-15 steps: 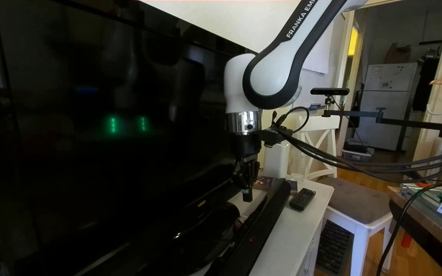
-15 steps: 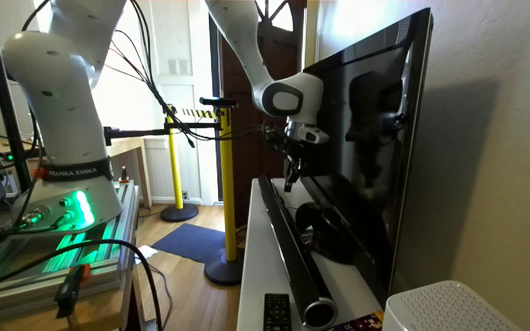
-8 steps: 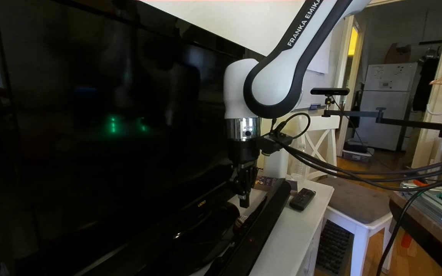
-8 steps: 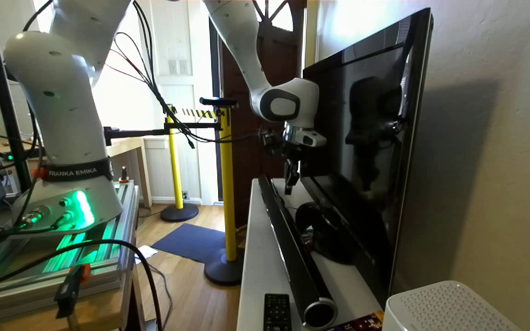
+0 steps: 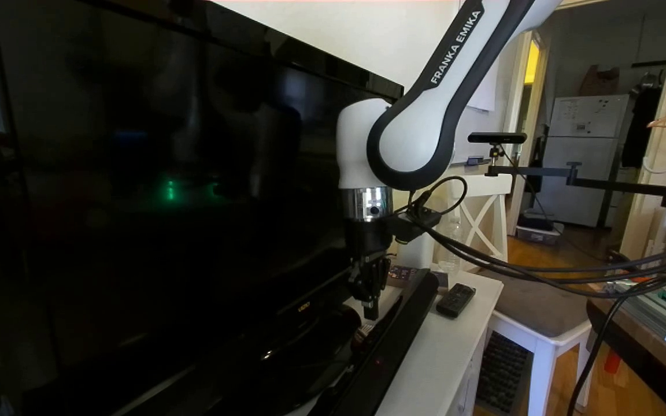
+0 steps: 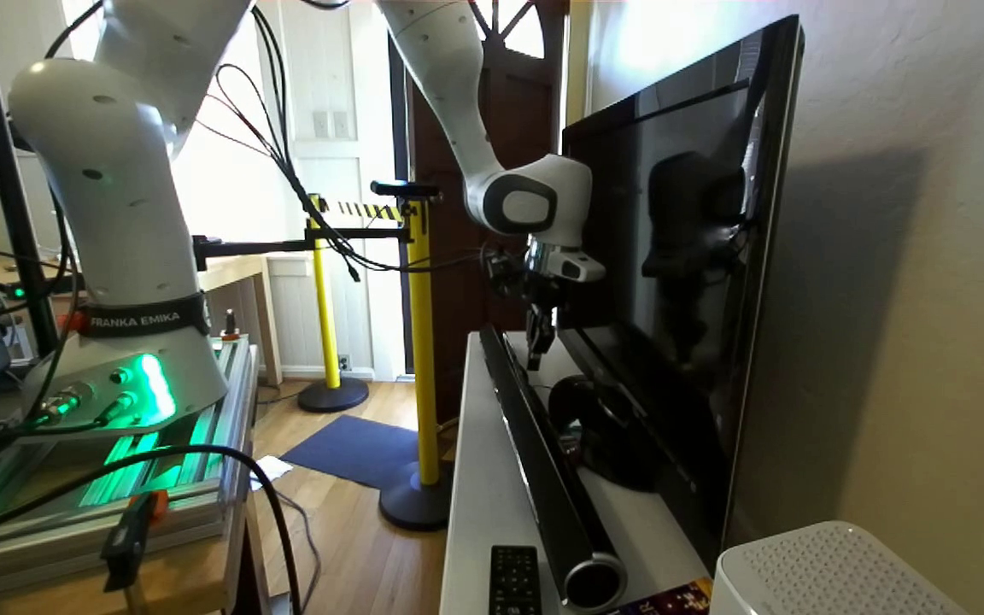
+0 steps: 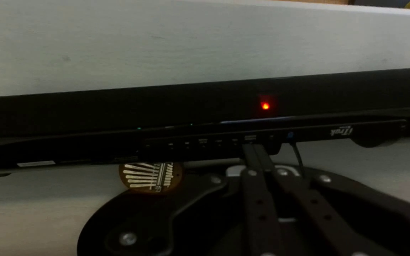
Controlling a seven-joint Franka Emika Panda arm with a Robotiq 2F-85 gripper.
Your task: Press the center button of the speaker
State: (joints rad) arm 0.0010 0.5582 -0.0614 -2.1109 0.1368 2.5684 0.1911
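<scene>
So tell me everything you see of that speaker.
The speaker is a long, matte-looking black bar, silver-rimmed at one end, lying on a white cabinet before the TV. In the wrist view a red light glows on it and tiny markings line its rear. I can't tell whether the pincer touches it.

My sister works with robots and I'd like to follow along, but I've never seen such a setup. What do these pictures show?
This is a robot arm ending in a two-fingered gripper. Two views look on from outside it; the close-up comes from the wrist camera, looking past the gripper. On the white cabinet are a long black speaker, a remote and a TV; a small thumb piano shows between speaker and TV. The gripper is closed, holding nothing, and hangs near the speaker's row of buttons, probably to press one.
</scene>
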